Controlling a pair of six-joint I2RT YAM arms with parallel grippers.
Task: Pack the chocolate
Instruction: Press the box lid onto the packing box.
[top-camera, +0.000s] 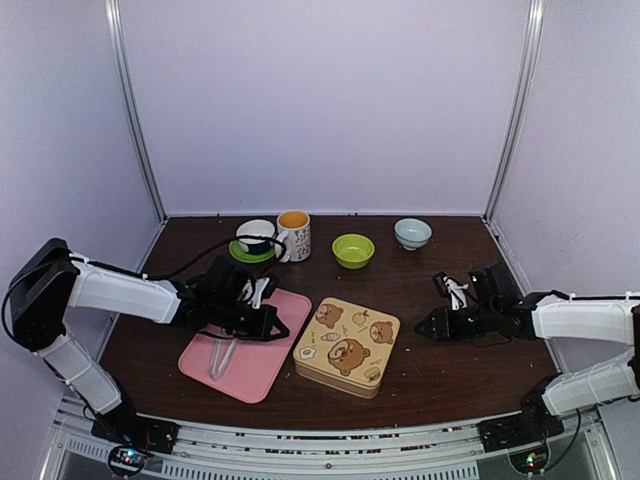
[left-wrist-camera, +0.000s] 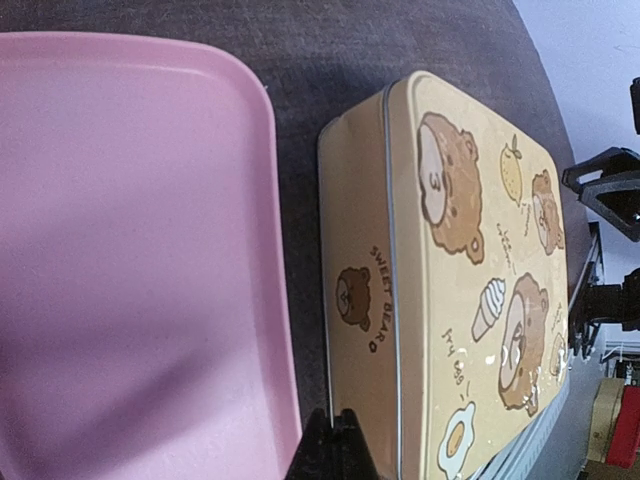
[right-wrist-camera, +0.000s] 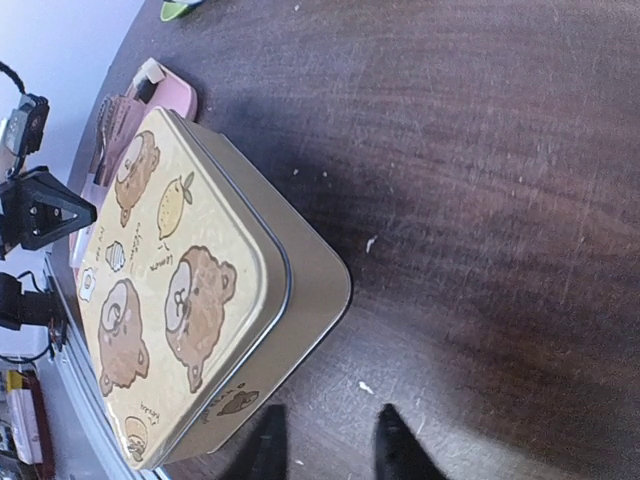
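No chocolate shows in any view. The square gold tin (top-camera: 347, 345) with cartoon bears lies closed at the table's front middle; it also shows in the left wrist view (left-wrist-camera: 470, 250) and the right wrist view (right-wrist-camera: 170, 280). My left gripper (top-camera: 278, 329) is shut and empty, low over the right edge of the pink tray (top-camera: 255, 368), just left of the tin; its tips (left-wrist-camera: 335, 440) point at the gap between tray (left-wrist-camera: 130, 250) and tin. My right gripper (top-camera: 422, 327) is open and empty, low over the table right of the tin (right-wrist-camera: 328, 445).
Whitish tongs (top-camera: 222, 355) lie on the pink tray. At the back stand a white cup on a green saucer (top-camera: 256, 237), a mug (top-camera: 294, 235), a green bowl (top-camera: 353, 250) and a pale blue bowl (top-camera: 412, 233).
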